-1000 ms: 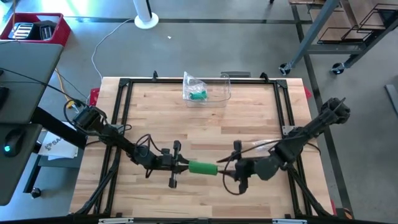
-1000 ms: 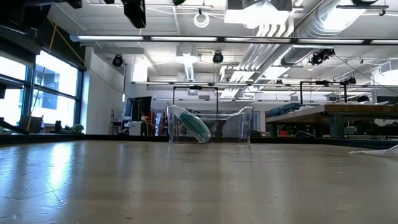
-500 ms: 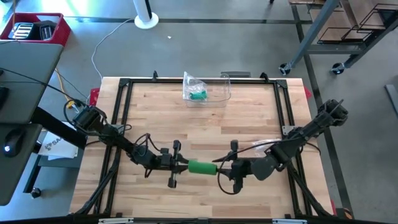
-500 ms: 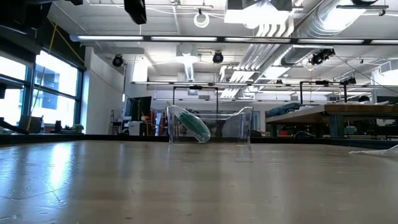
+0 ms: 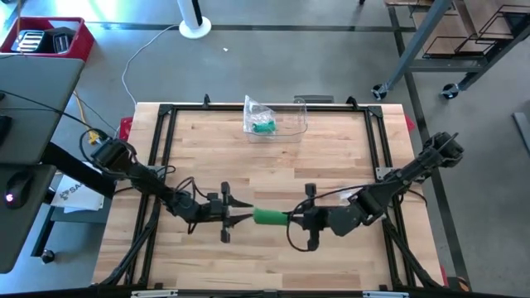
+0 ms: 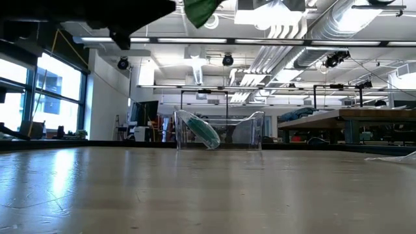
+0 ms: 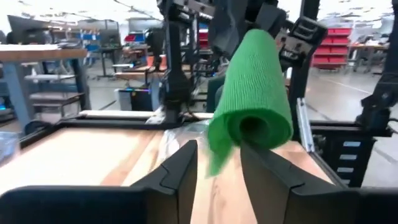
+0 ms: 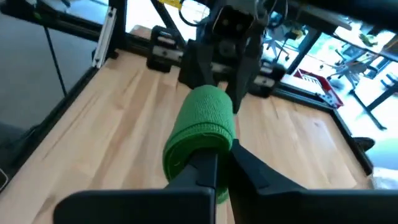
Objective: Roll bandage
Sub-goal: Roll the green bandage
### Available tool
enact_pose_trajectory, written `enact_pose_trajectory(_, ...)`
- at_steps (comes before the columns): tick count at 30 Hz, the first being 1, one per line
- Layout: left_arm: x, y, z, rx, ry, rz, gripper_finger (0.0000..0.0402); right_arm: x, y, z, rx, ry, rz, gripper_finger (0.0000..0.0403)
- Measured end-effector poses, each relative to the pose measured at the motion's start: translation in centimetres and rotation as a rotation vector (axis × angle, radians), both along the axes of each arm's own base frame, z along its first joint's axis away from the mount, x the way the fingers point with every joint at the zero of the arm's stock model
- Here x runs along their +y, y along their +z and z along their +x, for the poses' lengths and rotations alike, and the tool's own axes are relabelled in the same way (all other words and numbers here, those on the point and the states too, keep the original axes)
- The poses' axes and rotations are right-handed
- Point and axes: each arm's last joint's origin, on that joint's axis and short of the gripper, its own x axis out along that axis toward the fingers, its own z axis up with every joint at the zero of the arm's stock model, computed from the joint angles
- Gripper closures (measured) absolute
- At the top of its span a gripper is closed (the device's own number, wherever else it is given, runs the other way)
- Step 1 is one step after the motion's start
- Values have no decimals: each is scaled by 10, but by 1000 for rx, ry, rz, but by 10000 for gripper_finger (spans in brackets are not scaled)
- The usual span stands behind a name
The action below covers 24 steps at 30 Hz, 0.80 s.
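- Right gripper (image 5: 291,218), lower centre of the high view, fingers clenched on the green bandage roll (image 5: 269,217).
- Left gripper (image 5: 243,217) fingers released, straddling the roll's other end.
- Clear box (image 5: 276,117) holding a bagged bandage sits at the worktop's (image 5: 331,157) far edge.

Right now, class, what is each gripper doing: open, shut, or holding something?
Left gripper: open, fingers either side of the green bandage roll's loose end.
Right gripper: shut on the green bandage roll.

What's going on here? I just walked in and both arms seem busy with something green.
The right arm holds a green bandage roll in the air above the wooden table. The right hand is shut on one end of it. The left hand faces the other end with its fingers apart around the loose tail. At the table's far edge, a clear container holds a bag with another green item.
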Motion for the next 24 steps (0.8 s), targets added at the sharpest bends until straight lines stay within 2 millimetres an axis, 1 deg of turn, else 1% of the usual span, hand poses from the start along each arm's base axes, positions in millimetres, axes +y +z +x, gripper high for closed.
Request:
enact_pose_trajectory(3, 7, -4, -14, 12, 18, -4, 275, -7, -7, -4, -38, -15, 41, 397)
enact_pose_trajectory(6, 14, -16, -25, 48, 39, -46, 274, -18, -11, -12, -148, -28, 115, 397)
enact_pose_trajectory(8, 16, -20, -27, 53, 45, -80, 273, -25, -11, -18, -239, -23, 161, 399)
enact_pose_trajectory(10, 17, -20, -25, 46, 48, -88, 273, -34, -10, -21, -349, 5, 214, 399)
enact_pose_trajectory(11, 17, -19, -23, 36, 48, -72, 273, -38, -9, -22, -406, 25, 241, 399)
enact_pose_trajectory(13, 17, -11, -14, -23, 30, -34, 273, -47, -8, -22, -502, 71, 279, 399)
enact_pose_trajectory(15, 19, -2, -3, -98, 19, -5, 272, -53, -7, -20, -547, 110, 302, 399)
enact_pose_trajectory(19, 27, 12, 23, -199, -20, 16, 260, -61, -1, -15, -569, 118, 301, 399)
enact_pose_trajectory(21, 31, 19, 35, -236, -58, 36, 247, -61, 2, -14, -581, 118, 299, 399)
enact_pose_trajectory(24, 37, 30, 48, -286, -93, 58, 218, -61, 5, -13, -590, 123, 263, 400)
